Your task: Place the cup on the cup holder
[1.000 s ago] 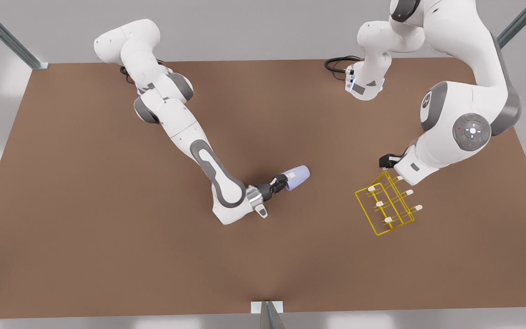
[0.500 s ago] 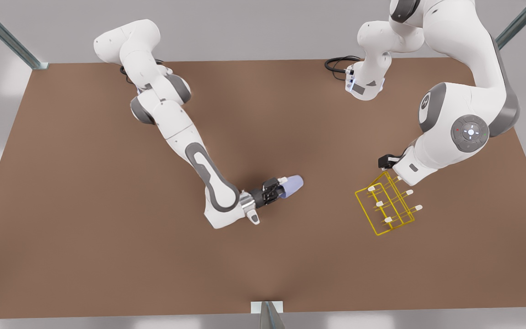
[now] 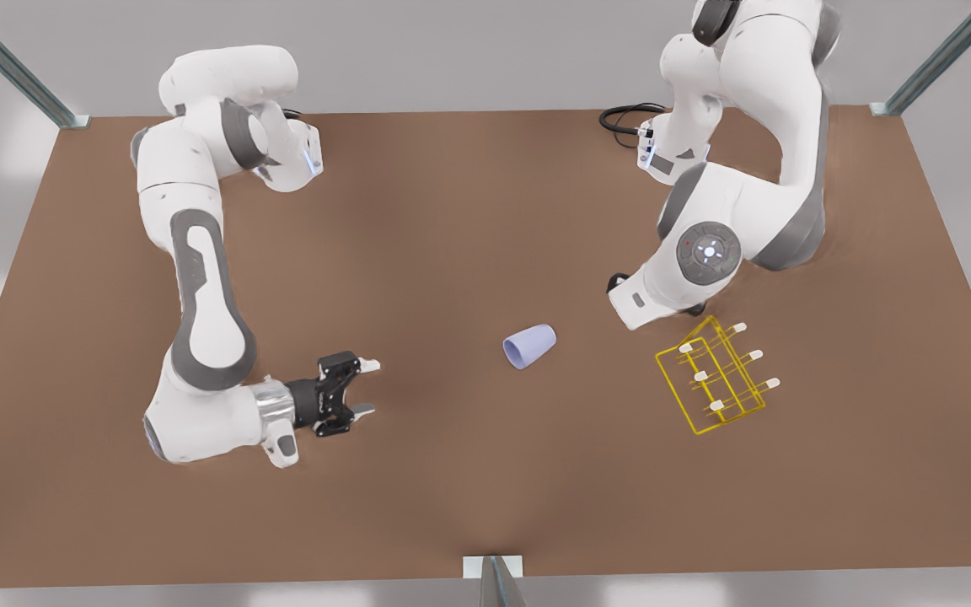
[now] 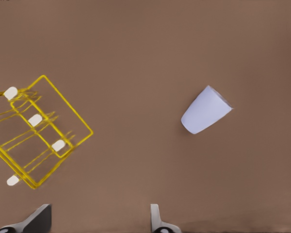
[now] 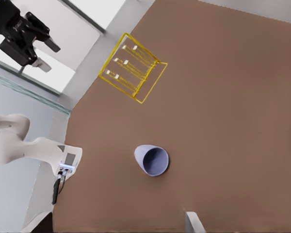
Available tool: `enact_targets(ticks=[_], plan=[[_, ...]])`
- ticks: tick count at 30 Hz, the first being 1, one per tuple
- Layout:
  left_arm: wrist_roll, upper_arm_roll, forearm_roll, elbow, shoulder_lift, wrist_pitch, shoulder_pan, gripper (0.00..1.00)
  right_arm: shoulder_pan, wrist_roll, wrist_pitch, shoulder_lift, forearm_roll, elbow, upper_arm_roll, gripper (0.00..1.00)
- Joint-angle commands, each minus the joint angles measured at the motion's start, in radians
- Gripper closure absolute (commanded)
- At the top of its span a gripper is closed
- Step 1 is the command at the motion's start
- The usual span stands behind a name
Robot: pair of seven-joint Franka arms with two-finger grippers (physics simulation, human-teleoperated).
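My left gripper (image 4: pixel 99 221) is cut off at the edge of its wrist view; just 2 fingertips (image 4: pixel 157 221) poke in, spread wide with nothing between them; in the front view my own forearm covers most of it, above the table (image 3: pixel 452 211) near the cup holder's (image 3: pixel 700 375) far corner. My right gripper (image 3: pixel 367 388) sits low at the front view's left, released, jaws apart and empty, well apart from the cup (image 3: pixel 529 346); its wrist view clips 2 fingers (image 5: pixel 194 223) at the border. The cup (image 4: pixel 205 110) lies on its side on the bare table, between my 2 grippers; its long axis runs diagonally, open mouth (image 5: pixel 153 160) facing my right gripper, narrow base toward the holder (image 5: pixel 120 60). The holder (image 4: pixel 35 120) stands apart from the cup; its thin wires are hard to trace, and I count 6 white caps.
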Motion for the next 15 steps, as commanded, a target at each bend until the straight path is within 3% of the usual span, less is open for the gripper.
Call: enact_targets(ticks=[1, 3, 4, 5, 6, 7, 10, 15], plan=[[0.152, 0.000, -0.006, 0.000, 0.084, 0.079, -0.099, 0.00, 0.002, 0.507, -0.187, -0.185, -0.427, -0.003, 0.012, 0.00], [0.474, 0.000, -0.004, -0.025, 0.130, 0.159, -0.099, 0.00, 0.002, 0.737, -0.310, -0.283, -0.648, -0.001, 0.003, 0.00], [0.518, 0.001, -0.006, -0.124, 0.124, 0.297, -0.096, 0.00, 0.010, 0.788, -0.312, -0.303, -0.785, -0.004, 0.012, 0.00], [0.555, 0.009, -0.006, -0.205, 0.106, 0.412, -0.094, 0.00, -0.004, 0.794, -0.196, -0.395, -0.842, -0.156, 0.003, 0.00], [0.557, 0.011, -0.011, -0.304, 0.074, 0.541, -0.093, 0.00, -0.018, 0.807, 0.081, -0.590, -0.840, -0.521, -0.043, 0.00], [0.552, 0.011, -0.041, -0.359, 0.061, 0.648, -0.094, 0.00, -0.031, 0.893, 0.145, -0.659, -0.835, -0.653, -0.046, 0.00], [0.549, 0.009, -0.093, -0.459, 0.052, 0.865, -0.094, 0.00, -0.071, 0.910, 0.076, -0.648, -0.846, -0.643, -0.044, 0.00], [0.799, 0.004, -0.089, -0.463, 0.083, 0.874, -0.110, 0.00, -0.154, 0.907, 0.125, -0.538, -0.845, -0.529, -0.047, 0.00]])
